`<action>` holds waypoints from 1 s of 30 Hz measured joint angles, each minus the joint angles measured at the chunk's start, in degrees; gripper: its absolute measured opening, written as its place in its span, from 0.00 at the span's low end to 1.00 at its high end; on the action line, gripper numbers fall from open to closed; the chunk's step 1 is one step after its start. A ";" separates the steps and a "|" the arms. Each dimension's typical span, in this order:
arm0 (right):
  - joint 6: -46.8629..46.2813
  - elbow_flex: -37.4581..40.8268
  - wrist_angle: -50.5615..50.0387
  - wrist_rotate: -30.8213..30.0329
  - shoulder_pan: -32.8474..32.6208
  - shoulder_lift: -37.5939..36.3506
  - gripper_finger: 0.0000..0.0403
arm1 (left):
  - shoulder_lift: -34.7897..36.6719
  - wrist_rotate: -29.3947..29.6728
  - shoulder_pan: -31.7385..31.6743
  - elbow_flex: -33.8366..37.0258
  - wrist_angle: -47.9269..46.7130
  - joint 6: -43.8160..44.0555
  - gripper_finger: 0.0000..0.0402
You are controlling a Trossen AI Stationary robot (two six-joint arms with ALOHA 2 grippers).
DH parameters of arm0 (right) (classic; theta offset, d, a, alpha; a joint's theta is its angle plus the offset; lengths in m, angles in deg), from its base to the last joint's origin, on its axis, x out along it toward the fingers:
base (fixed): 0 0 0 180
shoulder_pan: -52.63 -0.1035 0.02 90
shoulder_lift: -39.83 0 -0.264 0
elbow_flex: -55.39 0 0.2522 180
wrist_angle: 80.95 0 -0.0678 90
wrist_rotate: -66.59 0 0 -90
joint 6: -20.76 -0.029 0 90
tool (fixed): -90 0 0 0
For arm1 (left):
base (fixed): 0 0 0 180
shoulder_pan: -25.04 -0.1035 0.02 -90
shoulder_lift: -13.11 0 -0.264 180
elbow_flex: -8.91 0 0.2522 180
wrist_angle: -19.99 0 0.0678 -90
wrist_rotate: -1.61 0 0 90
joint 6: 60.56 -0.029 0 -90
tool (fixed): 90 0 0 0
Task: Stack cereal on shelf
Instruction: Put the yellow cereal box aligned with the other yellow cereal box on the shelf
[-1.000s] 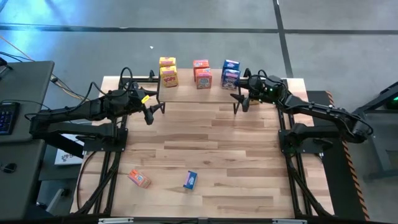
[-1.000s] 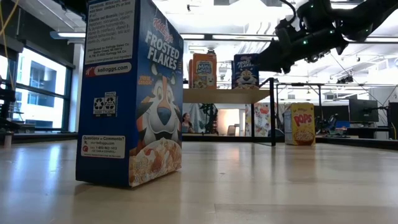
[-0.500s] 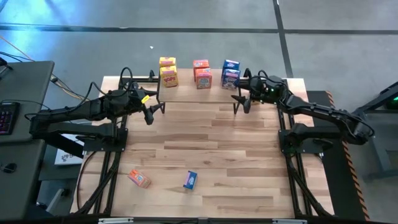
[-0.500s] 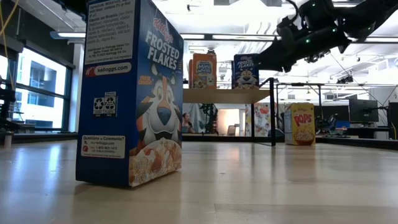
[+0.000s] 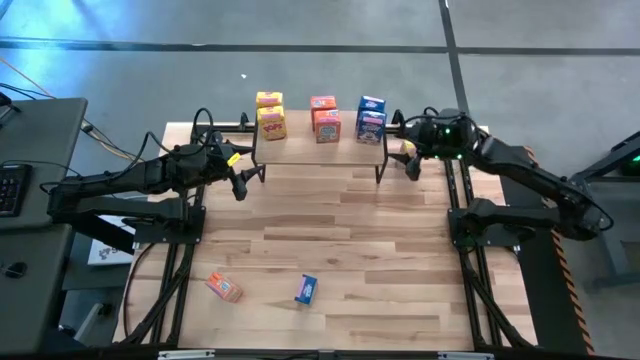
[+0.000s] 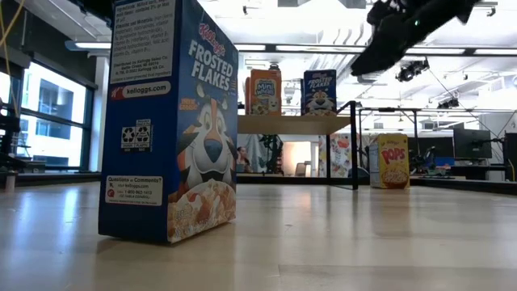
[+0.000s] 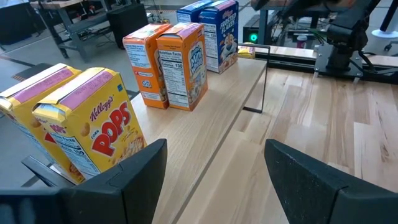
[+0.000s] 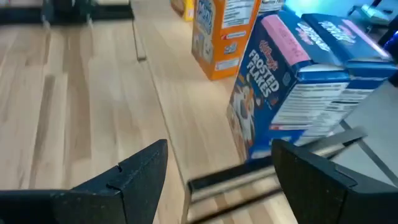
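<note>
The shelf (image 5: 320,152) stands at the table's far edge. On it stand two yellow (image 5: 271,122), two orange (image 5: 327,125) and two blue cereal boxes (image 5: 371,126). Another yellow box (image 6: 393,162) stands on the table just right of the shelf. Near the front edge an orange box (image 5: 225,288) lies flat beside a blue box (image 5: 306,290). My left gripper (image 7: 214,180) hovers open off the shelf's left end, facing the yellow boxes (image 7: 93,134). My right gripper (image 8: 217,183) hangs open, high off the shelf's right end, by the blue boxes (image 8: 292,81).
The middle of the wooden table (image 5: 330,230) is bare. The shelf's thin black legs (image 5: 381,168) stand close to my right gripper. A side desk with a keyboard (image 5: 12,185) lies beyond the table's left edge.
My right gripper has risen and drawn back from the shelf toward the table's right edge, tipping down further from level, still open. The boxes have stayed where they were.
</note>
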 joint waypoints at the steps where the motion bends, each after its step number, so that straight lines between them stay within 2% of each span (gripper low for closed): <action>1: 1.19 -1.95 -3.26 -0.01 0.08 0.22 0.69 | -0.02 0.00 0.00 0.00 0.00 0.00 0.65; 4: 3.85 -7.74 -12.45 -2.67 0.11 1.27 0.69 | -0.02 0.00 0.01 0.00 0.00 0.00 0.65; 7: 7.19 -12.28 -19.74 -8.12 0.11 2.78 0.69 | -0.02 0.00 0.01 0.00 0.00 0.00 0.65; 13: 15.63 -15.10 -24.34 -13.18 0.13 5.32 0.69 | 0.00 0.00 0.02 0.00 0.00 0.00 0.65; 16: 19.16 -14.78 -25.26 -13.49 1.29 6.93 0.69 | -0.02 0.00 0.00 0.00 0.00 0.00 0.65; 23: 19.87 -14.70 -28.32 -11.70 6.48 12.82 0.69 | 0.00 0.00 0.00 0.00 0.00 0.00 0.65; 30: 24.04 -14.67 -31.10 -11.43 8.48 16.50 0.69 | -0.02 0.00 0.00 0.00 0.00 0.00 0.65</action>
